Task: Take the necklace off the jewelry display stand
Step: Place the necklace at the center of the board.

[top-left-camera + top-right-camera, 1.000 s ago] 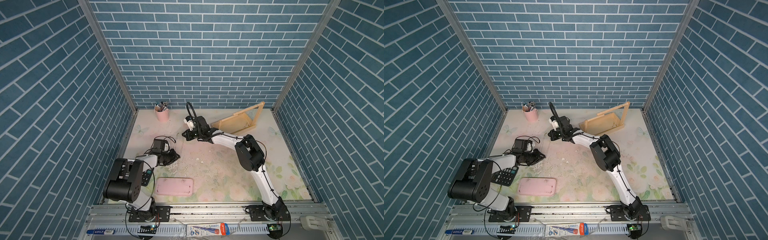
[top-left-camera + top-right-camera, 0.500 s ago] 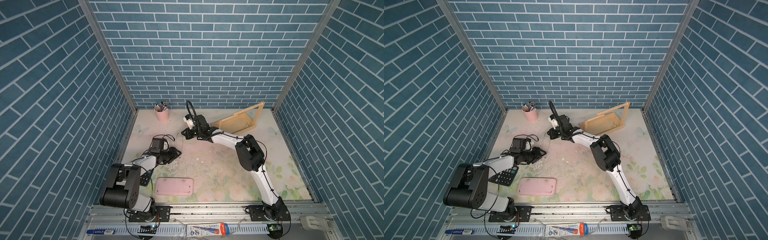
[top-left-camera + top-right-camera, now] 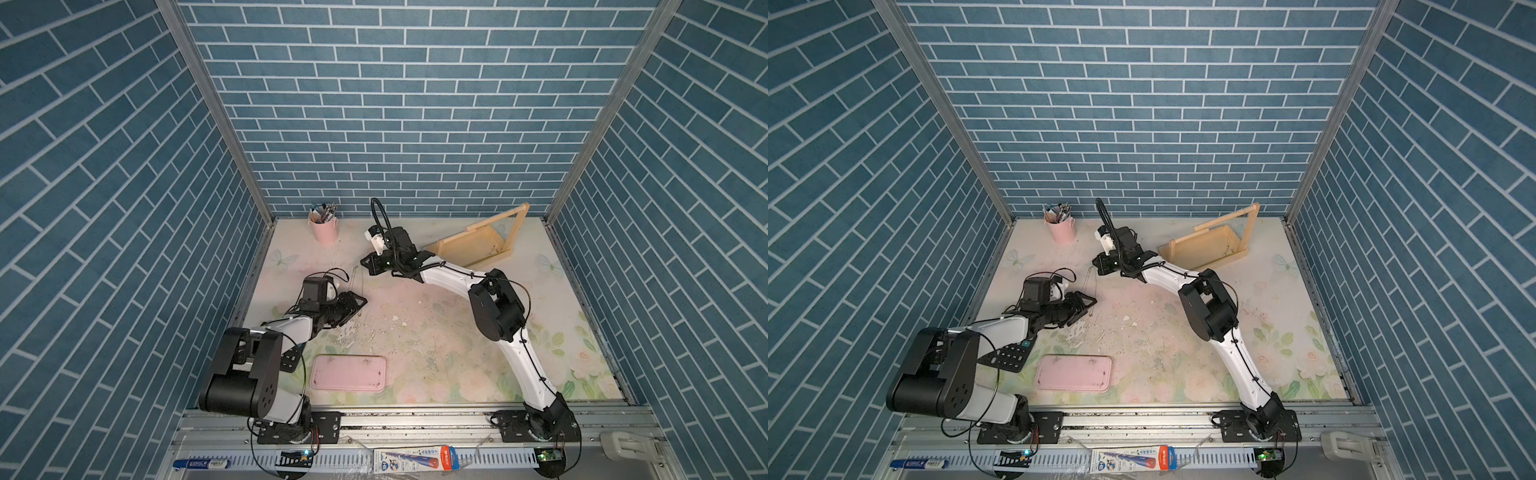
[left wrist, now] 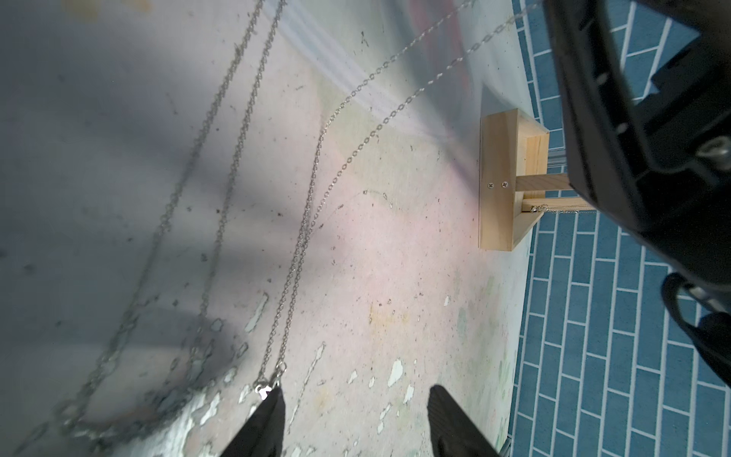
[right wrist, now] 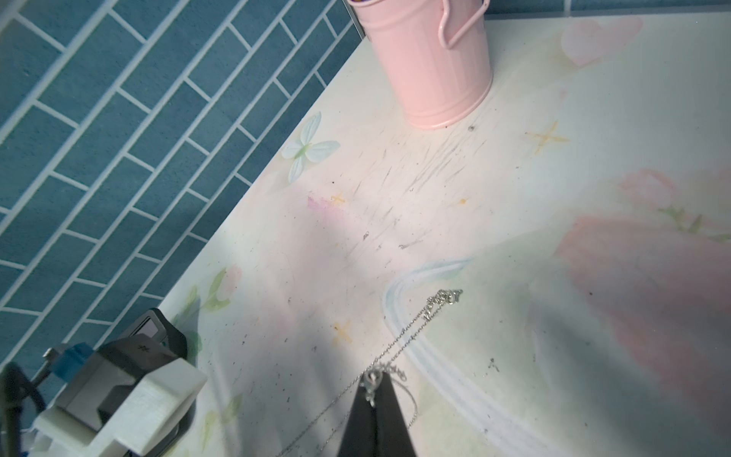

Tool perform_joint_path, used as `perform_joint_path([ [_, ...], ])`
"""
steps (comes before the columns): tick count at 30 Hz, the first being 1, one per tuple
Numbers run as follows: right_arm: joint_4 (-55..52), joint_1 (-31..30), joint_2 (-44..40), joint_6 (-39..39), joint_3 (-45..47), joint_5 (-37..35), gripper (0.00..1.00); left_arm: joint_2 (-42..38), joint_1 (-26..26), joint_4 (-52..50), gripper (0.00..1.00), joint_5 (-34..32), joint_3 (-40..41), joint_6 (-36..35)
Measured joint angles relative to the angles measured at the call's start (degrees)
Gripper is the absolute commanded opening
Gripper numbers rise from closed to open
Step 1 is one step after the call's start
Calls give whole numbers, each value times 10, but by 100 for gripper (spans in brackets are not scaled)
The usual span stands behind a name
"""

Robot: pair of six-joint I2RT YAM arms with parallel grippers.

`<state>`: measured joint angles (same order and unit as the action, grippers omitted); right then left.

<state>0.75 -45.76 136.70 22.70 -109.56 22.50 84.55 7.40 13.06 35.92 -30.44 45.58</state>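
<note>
The necklace (image 5: 411, 336) is pinched in the closed right gripper (image 5: 374, 385), and its chain is strung down toward the left gripper (image 4: 356, 395), well apart from the jewelry display stand (image 3: 469, 245) at the rear of the table. The left fingers are parted, and a clasp is seen at one fingertip (image 4: 273, 399). Pens (image 3: 324, 208) are seen standing in the pink bucket (image 3: 323, 230).

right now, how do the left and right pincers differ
The left pincer stands open; the right pincer is shut. The right pincer pinches the necklace; the left pincer clamps nothing, the chain end only beside one fingertip. Both are black.
</note>
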Motion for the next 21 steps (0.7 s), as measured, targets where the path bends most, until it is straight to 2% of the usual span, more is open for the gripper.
perform_joint_path([
  [5,-5,2,7,0,0,-2,0,15,0,26,66,4,5,14],
  [15,-8,8,11,0,-5,-2,0,41,6,89,78,12,21,49],
  [21,-8,12,16,0,-5,-2,0,54,10,120,81,15,22,61],
])
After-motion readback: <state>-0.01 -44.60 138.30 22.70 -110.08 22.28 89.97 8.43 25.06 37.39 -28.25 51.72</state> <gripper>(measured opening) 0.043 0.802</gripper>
